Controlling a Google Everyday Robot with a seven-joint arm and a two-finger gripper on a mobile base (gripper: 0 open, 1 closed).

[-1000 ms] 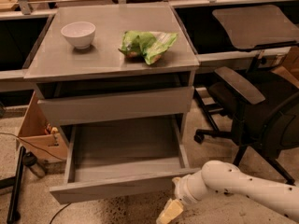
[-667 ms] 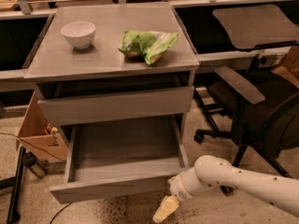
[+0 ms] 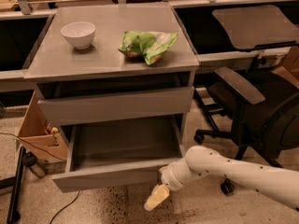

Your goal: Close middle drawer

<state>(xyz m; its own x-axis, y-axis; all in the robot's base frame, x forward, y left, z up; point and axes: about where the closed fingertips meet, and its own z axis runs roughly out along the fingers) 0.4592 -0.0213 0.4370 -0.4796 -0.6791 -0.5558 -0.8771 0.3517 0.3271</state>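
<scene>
The middle drawer (image 3: 106, 177) stands pulled far out of the grey cabinet, its low plain front panel facing me and its flat grey floor bare. My gripper (image 3: 156, 197), cream-tipped on a white arm coming from the lower right, hangs just below and in front of the right end of that front panel. It is close to the panel; I cannot tell whether it touches.
Above it, a grey drawer with a taller front (image 3: 117, 105) sits slightly out. A white bowl (image 3: 78, 34) and a green bag (image 3: 147, 43) lie on the cabinet top. A black office chair (image 3: 261, 111) stands to the right, a cardboard box (image 3: 37, 134) and black stand leg (image 3: 16, 181) to the left.
My arm has moved left and slightly up, bringing the gripper nearer the right end of the middle drawer's front panel. The drawer has moved slightly in.
</scene>
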